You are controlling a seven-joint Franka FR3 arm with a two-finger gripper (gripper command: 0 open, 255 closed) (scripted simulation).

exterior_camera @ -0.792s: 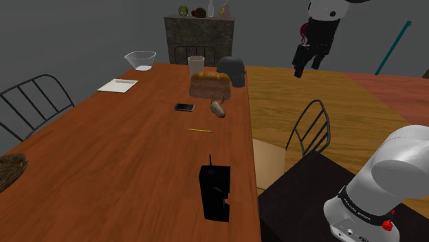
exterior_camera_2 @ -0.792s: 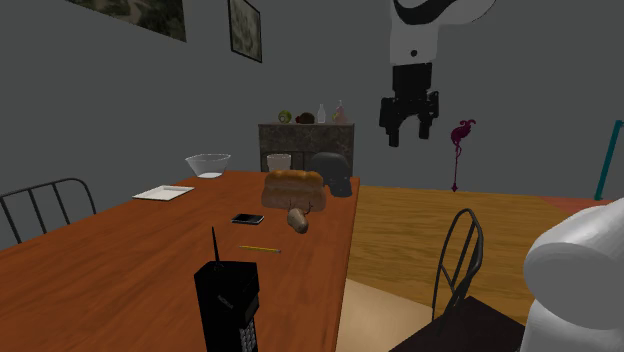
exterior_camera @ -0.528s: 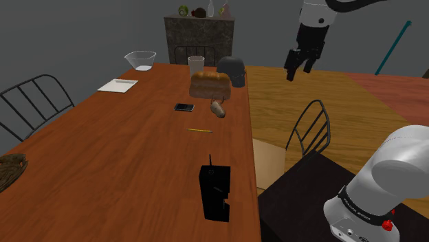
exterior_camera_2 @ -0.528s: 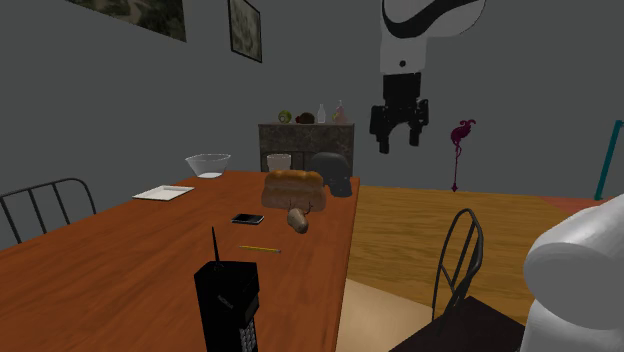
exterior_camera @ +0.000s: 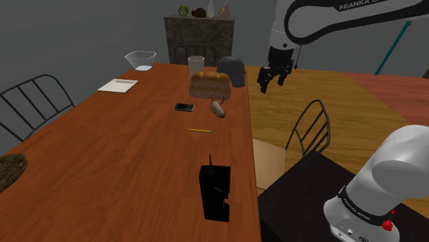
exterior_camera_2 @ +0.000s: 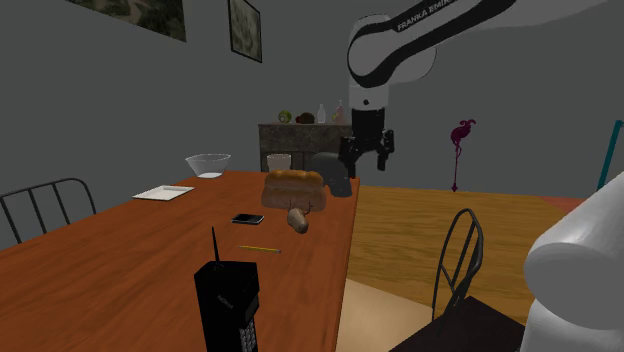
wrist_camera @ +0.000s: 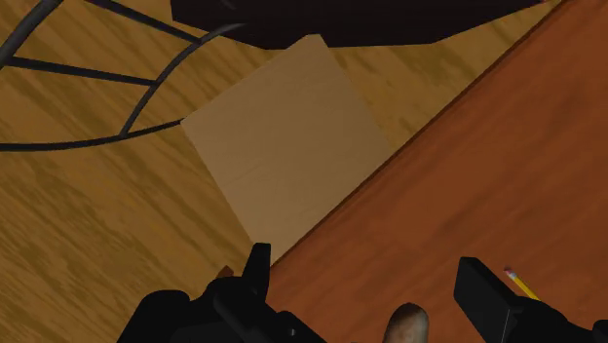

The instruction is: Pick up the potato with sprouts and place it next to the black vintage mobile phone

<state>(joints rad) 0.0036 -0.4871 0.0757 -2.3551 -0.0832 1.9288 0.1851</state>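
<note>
Gripper spread empty (in midair), potato lying below it on table

You'll see the brown sprouted potato lying on the table, well apart from the black aerial phone standing upright

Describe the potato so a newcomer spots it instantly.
On the long red-brown table, find the bread loaf near the far end. Just before it, between a flat black smartphone and the table edge, lies the potato: small, brownish, the only rounded lump there.
</note>
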